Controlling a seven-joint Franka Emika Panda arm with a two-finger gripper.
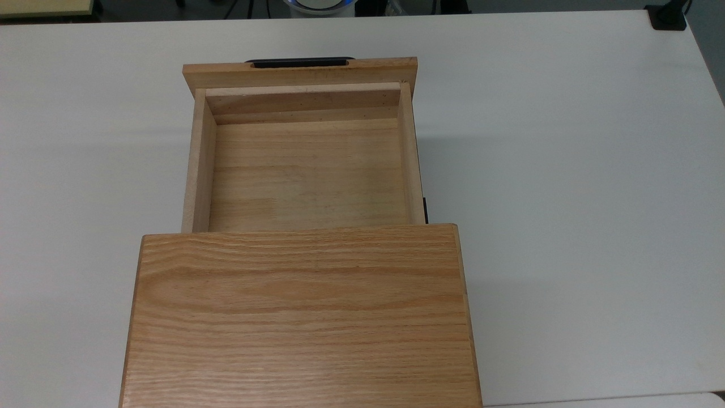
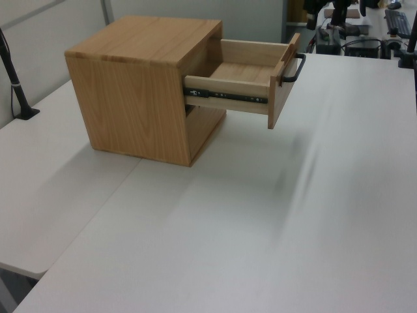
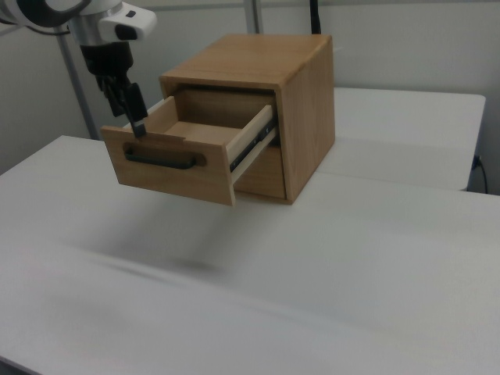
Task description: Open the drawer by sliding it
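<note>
The drawer [image 1: 306, 170] is a light wooden tray, slid far out of the oak cabinet [image 1: 300, 317] and empty inside. Its black loop handle [image 1: 300, 61] sits on the front panel at the top view's upper edge. From the side, the drawer [image 2: 241, 85] hangs out on a black slide rail with the handle [image 2: 294, 68] free. In the right view my gripper [image 3: 139, 129] points down just above the front panel's top edge, over the left end of the handle [image 3: 160, 160] and apart from it. Nothing is held.
The cabinet [image 3: 305, 101] stands on a white table [image 1: 566, 170] with wide bare surface on both sides. A black clamp post [image 2: 16, 85] stands at the left view's left edge. A small black mount [image 1: 668, 17] sits at the top view's far right corner.
</note>
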